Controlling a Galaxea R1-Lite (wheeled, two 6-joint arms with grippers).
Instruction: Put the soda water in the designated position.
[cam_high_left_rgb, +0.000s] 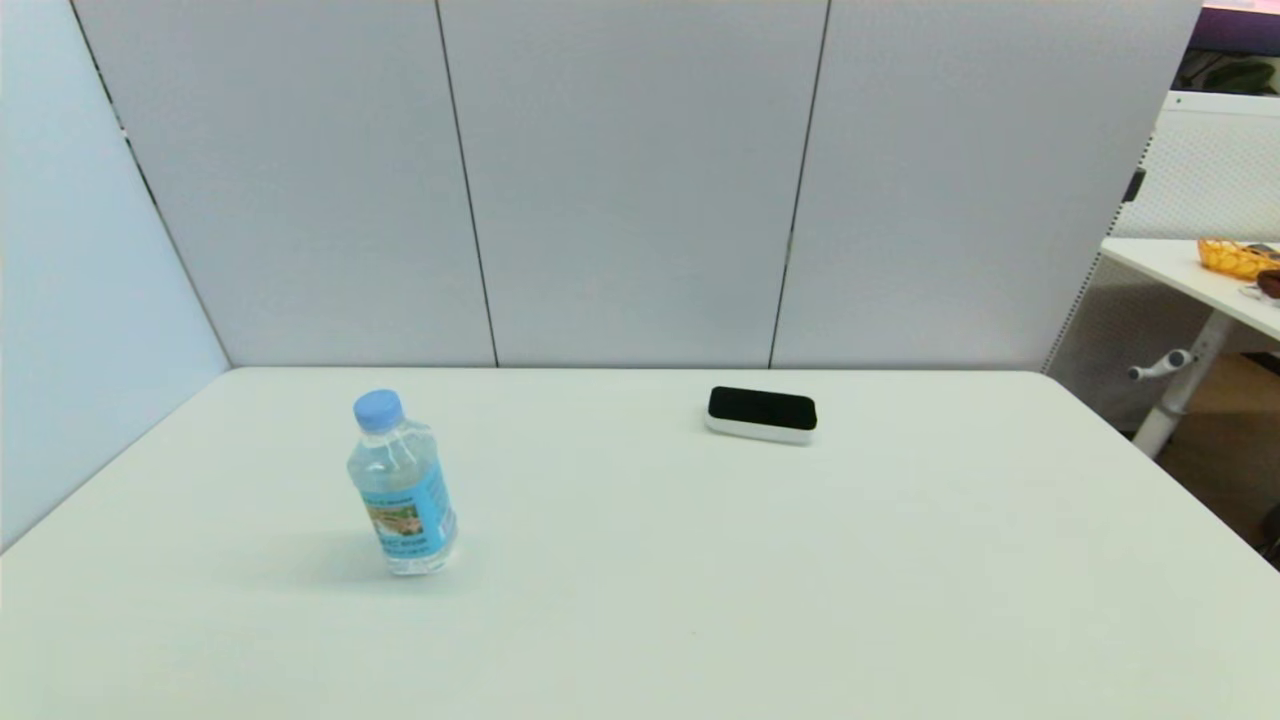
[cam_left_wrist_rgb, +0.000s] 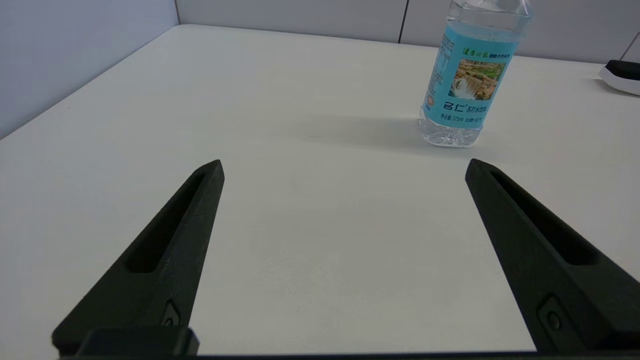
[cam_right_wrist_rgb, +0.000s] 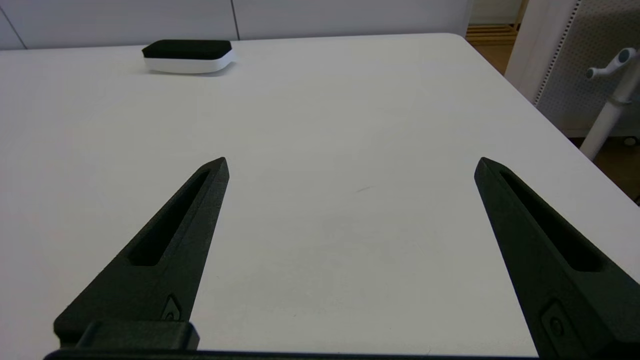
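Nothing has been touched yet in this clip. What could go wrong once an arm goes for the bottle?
1. The soda water is tall, narrow and standing free; a finger of the open left gripper clipping it off-centre could topple it.
2. No marker shows on the table, so it may be set down in the wrong place.
3. A careless carry toward the robot's right could bump the black-topped device.

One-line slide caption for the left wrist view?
Open left gripper low over white table, soda water standing upright just ahead.

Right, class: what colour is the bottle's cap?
Light blue; the bottle shows its cap best in the head view.
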